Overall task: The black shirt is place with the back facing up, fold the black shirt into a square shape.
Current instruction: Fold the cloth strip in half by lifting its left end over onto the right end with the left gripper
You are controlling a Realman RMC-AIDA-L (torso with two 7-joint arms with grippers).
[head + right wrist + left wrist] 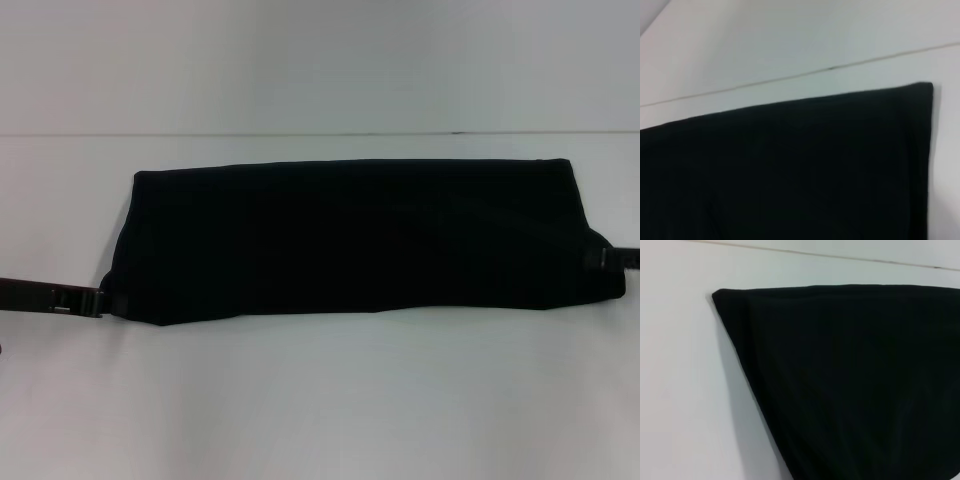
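The black shirt [350, 235] lies on the white table as a long band running left to right, its far edge straight and its near edge slightly bowed. My left gripper [103, 298] sits at the band's near left corner, with its arm coming in from the left edge. At the near right corner is my right gripper [604, 257], touching the cloth's edge. The left wrist view shows the shirt [850, 385] and its far left corner. The right wrist view shows the shirt [790, 170] and its far right corner. Neither wrist view shows any fingers.
The white table [320, 400] stretches bare in front of the shirt. A thin seam [300, 134] runs across behind it, where the table meets the pale backdrop.
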